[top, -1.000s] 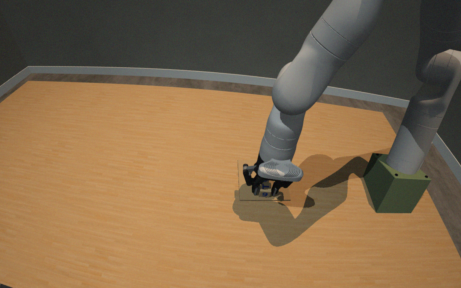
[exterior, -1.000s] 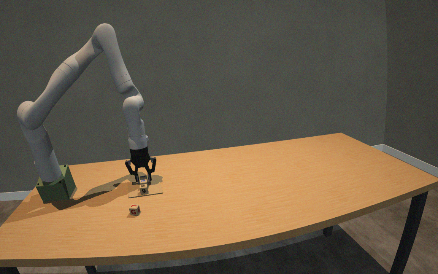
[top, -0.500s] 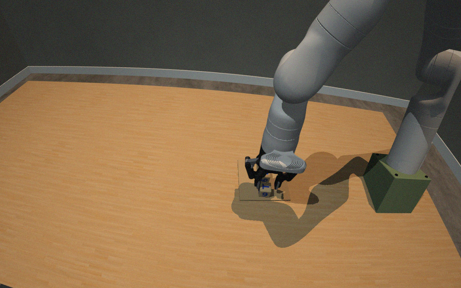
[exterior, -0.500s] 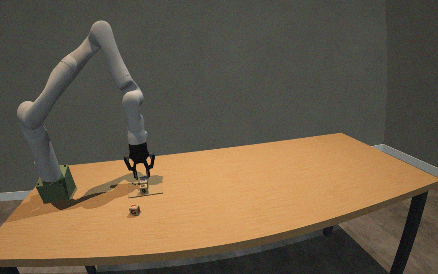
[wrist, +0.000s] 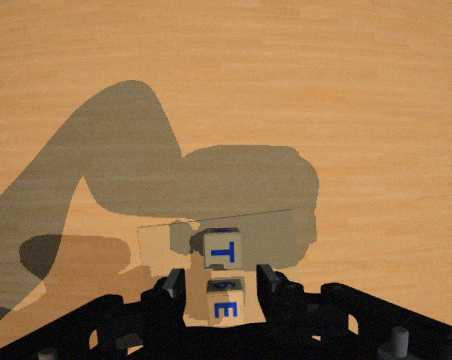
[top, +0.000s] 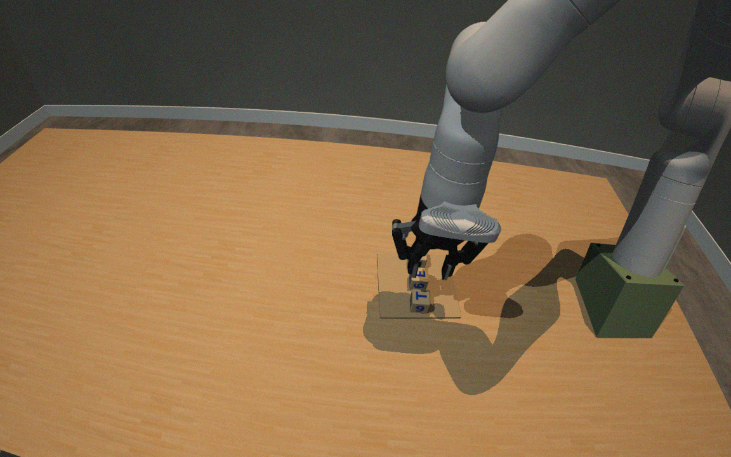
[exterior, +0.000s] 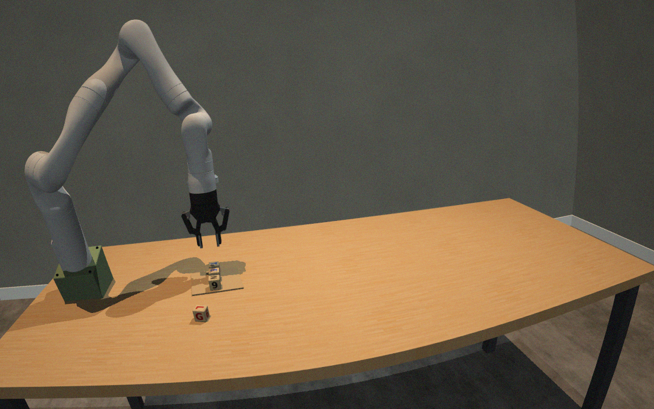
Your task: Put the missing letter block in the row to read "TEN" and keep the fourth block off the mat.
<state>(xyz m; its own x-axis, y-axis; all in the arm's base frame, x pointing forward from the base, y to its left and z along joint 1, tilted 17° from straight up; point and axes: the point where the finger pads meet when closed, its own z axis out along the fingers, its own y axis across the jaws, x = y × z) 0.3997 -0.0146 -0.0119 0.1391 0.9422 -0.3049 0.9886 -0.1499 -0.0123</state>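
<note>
The wooden worktop (exterior: 420, 264) carries a thin tan mat (exterior: 227, 289) left of centre in the exterior view — flat on the wood. Just below it a lone block marked G (exterior: 200, 313) sits off the mat, and the arm's green base (exterior: 85, 284) stands at far left.

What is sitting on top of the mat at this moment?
On the mat, a T block and an E block sit side by side. A third block beyond them is mostly covered by the open pincer; its top letter cannot be read.

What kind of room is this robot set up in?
Probably a bare robot test room: one grey arm on a green base block, bolted to a long wooden table, lettered blocks, plain grey walls.
</note>
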